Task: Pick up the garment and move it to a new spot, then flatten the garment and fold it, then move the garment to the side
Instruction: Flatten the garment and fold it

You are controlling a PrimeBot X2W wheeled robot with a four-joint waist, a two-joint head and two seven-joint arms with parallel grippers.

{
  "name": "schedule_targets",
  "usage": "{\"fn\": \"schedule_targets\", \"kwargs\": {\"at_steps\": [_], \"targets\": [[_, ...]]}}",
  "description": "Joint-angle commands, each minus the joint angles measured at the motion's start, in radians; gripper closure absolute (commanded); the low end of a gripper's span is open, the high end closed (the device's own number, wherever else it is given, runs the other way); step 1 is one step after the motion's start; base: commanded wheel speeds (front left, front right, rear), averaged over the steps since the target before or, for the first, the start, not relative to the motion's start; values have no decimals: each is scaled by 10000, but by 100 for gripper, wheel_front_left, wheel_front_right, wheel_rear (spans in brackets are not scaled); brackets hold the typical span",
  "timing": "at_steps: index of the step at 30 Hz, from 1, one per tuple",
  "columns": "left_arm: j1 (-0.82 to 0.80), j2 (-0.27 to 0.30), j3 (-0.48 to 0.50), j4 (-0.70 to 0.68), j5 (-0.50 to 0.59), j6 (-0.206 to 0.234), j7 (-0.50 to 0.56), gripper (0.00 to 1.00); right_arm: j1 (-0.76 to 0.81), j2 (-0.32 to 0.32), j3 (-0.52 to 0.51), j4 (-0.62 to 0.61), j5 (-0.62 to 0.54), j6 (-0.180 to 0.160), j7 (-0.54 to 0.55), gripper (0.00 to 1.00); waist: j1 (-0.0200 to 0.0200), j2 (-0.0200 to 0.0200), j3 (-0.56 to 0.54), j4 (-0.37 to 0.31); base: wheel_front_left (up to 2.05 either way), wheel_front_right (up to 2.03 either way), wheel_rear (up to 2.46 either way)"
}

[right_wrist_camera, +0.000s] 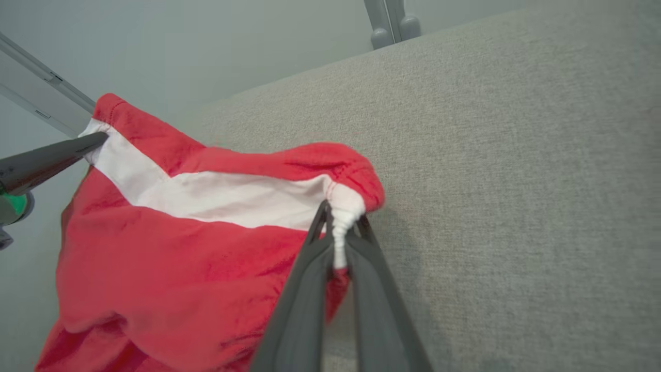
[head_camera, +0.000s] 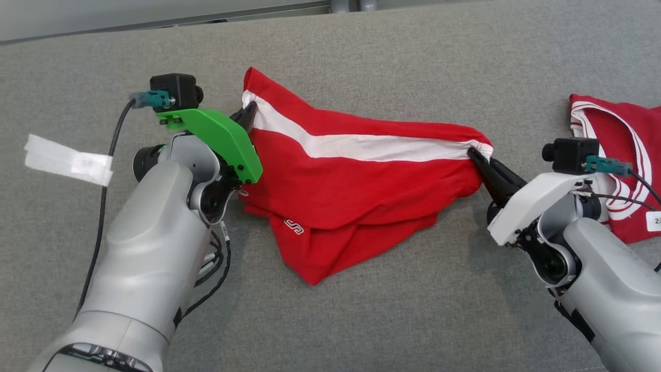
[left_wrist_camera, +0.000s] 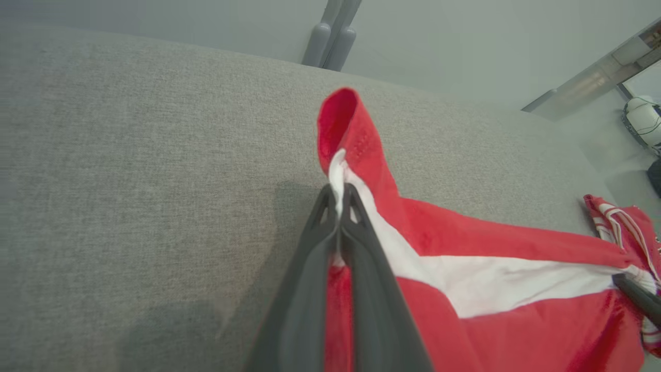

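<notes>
Head view: the red garment [head_camera: 361,191] is stretched between both tools over the grey counter [head_camera: 361,320], its lower folds hanging slack. The left tool [head_camera: 249,114] is clamped on one end of the white stripe and the right tool [head_camera: 477,159] on the other. Both pinches look thin (hem edge only), so a hard pull apart could slip a corner free. A second red garment [head_camera: 614,134] near the right arm might get dragged.

Left wrist view: fingers closed on bunched white cloth, the garment trailing rightward.

Right wrist view: fingers nipped on the gathered stripe end, the cloth hanging leftward.
</notes>
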Motion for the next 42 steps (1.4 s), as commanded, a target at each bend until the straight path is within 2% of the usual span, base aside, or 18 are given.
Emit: {"fn": "schedule_targets", "kwargs": {"at_steps": [1, 7, 14, 21, 32, 37, 42], "targets": [[283, 227, 36, -434, -311, -37, -233, 100, -28, -135, -133, -111, 80, 4, -122, 100, 0, 108, -206, 137, 0, 0, 0], [1169, 952, 177, -2244, -1145, -38, -655, 100, 180, -624, -768, -588, -96, 4, -353, 100, 0, 108, -850, 473, 0, 0, 0], [1695, 1686, 733, -4033, -2020, 22, -185, 100, 345, -925, -1590, -1647, -449, -3, -254, 100, 0, 108, -1746, 689, 0, 0, 0], [1888, 2145, 1186, -6175, -2803, 645, 866, 100, 472, -715, -2527, -2993, -1128, -5, 169, 100, 0, 108, -2659, 680, 0, 0, 0], [1503, 3006, 1321, -9260, -2850, 1913, 2345, 100, 685, -101, -4030, -5056, -2042, -3, 1300, 100, 0, 108, -3186, 662, 0, 0, 0], [1630, 3194, 1438, -9871, -2864, 2291, 2514, 100, 739, 189, -4506, -5676, -2286, -2, 1793, 100, 0, 108, -3064, 675, 0, 0, 0], [1758, 3174, 1411, -9465, -2714, 2528, 2418, 100, 447, 491, -4371, -5409, -2547, -2, 2268, 100, 0, 108, -2684, 646, 0, 0, 0]]}}
